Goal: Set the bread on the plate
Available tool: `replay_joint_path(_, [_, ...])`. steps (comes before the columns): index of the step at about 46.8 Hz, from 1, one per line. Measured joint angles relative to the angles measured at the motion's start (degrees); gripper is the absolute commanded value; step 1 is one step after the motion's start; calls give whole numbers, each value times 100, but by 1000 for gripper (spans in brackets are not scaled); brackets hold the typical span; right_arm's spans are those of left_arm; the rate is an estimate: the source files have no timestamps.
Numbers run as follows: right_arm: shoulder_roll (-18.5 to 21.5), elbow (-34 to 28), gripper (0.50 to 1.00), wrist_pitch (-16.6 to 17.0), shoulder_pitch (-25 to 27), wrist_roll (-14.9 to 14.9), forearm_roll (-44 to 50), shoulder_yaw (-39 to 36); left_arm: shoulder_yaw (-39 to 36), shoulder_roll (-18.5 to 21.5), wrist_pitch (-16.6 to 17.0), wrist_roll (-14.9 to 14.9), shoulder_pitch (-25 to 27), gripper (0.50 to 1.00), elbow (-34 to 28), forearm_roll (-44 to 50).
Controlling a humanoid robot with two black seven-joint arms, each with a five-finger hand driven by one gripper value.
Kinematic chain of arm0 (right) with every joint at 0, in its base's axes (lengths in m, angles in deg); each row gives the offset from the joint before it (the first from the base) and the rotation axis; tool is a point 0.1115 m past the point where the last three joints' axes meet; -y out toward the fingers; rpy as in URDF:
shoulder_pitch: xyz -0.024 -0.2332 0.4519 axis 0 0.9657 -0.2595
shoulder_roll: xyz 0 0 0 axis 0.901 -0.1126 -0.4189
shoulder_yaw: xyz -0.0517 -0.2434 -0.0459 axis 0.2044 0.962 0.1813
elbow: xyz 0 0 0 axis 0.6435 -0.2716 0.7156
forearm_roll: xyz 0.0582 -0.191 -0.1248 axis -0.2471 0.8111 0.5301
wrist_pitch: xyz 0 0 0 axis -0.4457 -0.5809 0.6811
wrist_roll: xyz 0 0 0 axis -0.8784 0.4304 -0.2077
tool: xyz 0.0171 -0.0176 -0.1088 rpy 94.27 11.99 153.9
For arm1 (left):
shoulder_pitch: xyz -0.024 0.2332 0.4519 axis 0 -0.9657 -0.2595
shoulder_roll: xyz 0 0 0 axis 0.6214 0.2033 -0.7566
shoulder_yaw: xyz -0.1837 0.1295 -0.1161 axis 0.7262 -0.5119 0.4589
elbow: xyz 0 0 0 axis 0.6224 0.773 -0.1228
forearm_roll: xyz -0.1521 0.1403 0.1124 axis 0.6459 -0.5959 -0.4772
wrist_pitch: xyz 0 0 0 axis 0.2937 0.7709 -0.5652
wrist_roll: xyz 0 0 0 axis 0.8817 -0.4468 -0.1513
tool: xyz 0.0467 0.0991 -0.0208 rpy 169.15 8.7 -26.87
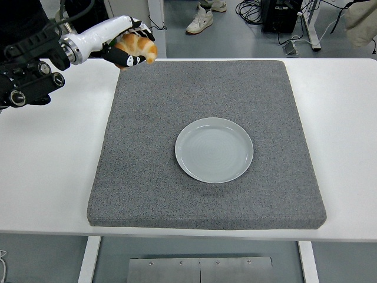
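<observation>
White table (pixel 53 171) carries a grey mat (pixel 153 177) with the pale plate (pixel 214 150) sitting empty near its middle. At the far left, above the mat's far-left corner, the left hand (pixel 126 48) has its fingers curled around the bread (pixel 136 46), held clear of the surface. Its long axis seems to run left-right, tilted slightly; which end leads is unclear. This looks like the carry step: next it needs moving right and nearer, over the plate, then lowering.

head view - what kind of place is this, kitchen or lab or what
Probably a robotics lab or test workshop, not a kitchen: a plain white table topped with a grey mat, loose cables and a black equipment box on the bare floor, someone's sneakers beyond.
</observation>
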Motion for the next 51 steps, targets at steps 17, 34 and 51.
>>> replay_joint_path(17, [0,0,1000,0,0,0,0,-4,16,-25,-132,32,641,500,0,0])
replay_joint_path(34, [0,5,1000,0,3,-1,0,-6,104,-926,-113,34,772,500,0,1])
replay_joint_path(51, [0,7,1000,0,0,2,0,-5,55,-2274,71,-145,505,500,-2,-113])
